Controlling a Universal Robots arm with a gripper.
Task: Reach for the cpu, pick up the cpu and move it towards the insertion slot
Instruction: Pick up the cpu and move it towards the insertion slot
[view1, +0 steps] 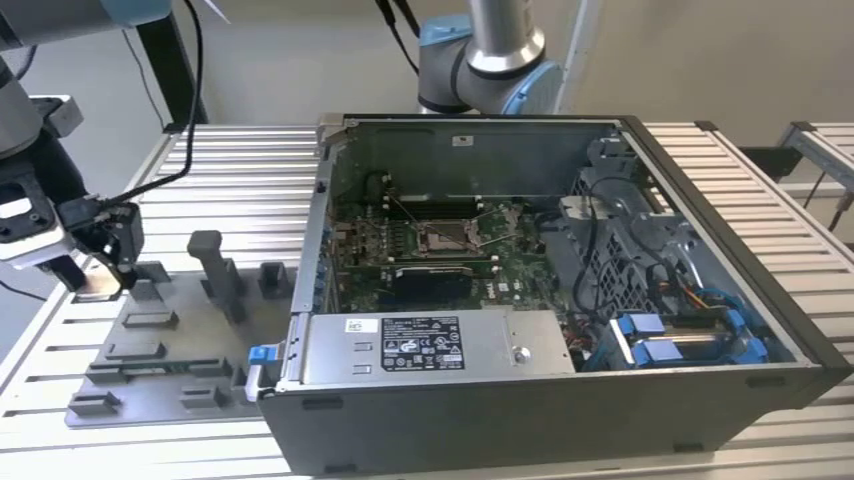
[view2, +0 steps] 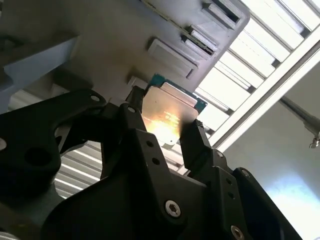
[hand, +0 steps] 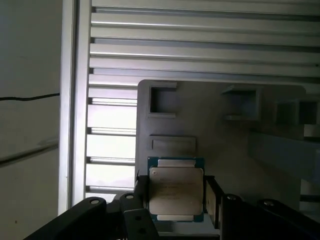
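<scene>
- Hanging near the table's (view1: 240, 170) edge on the exterior view's left, the gripper (view1: 94, 285) is seen over the far left corner of a grey tray (view1: 160, 385).
- The cpu (hand: 176, 192) is gripped between two black fingers (hand: 142, 200), which are closed against its opposite edges; this is seen in both wrist views.
- In the first wrist view the cpu's silvery top face is shown with a thin green rim, and the tray's recessed pockets lie beyond it.
- In the second wrist view the cpu (view2: 167, 111) is shown with a warm glare on its face and a finger (view2: 196, 145) pressed at each side.
- The cpu is lifted clear of the tray.
- The slot (view1: 445, 236), a square metal-framed socket, is set in a green board (view1: 514, 275) inside an open computer case (view1: 534, 420).
- The case is placed on the table just beside the tray, toward the exterior view's right, and the slot is well apart from the gripper.
</scene>
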